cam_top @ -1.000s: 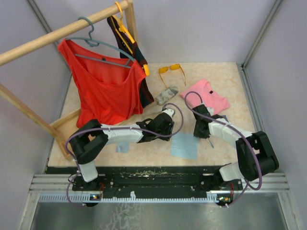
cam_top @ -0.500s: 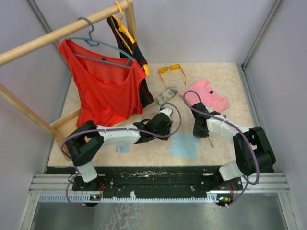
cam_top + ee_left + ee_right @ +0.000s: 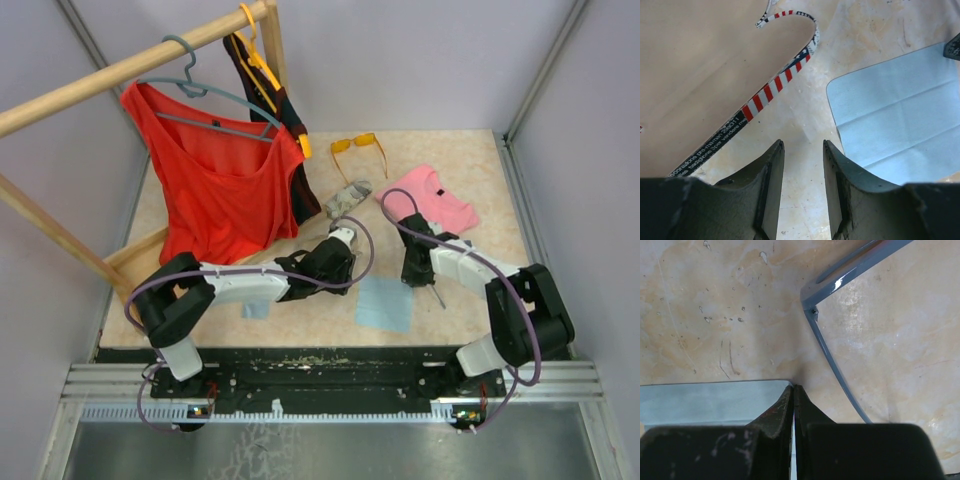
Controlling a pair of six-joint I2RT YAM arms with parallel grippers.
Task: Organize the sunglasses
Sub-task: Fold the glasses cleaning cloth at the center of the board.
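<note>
The orange-lensed sunglasses [image 3: 356,146] lie at the back of the table, far from both grippers. Of the greyish-lilac sunglasses [image 3: 840,282], the frame corner and one thin arm show just right of my right gripper [image 3: 793,386]; the top view gives only a thin arm [image 3: 437,295]. The right gripper [image 3: 411,277] is shut, its fingertips pinched together on the corner of the light-blue cloth [image 3: 705,400]. My left gripper [image 3: 802,145] is open over bare table, between a beige open case with a striped edge [image 3: 705,75] and the cloth [image 3: 895,115].
A patterned glasses case [image 3: 347,198] lies mid-table beside a pink shirt [image 3: 432,201]. A wooden rack [image 3: 130,65] with a hanging red top [image 3: 215,185] fills the left. A small blue cloth [image 3: 255,309] lies near the front under the left arm.
The right gripper's jaws have closed at the cloth's corner. The left arm has drawn slightly left and toward the front edge.
</note>
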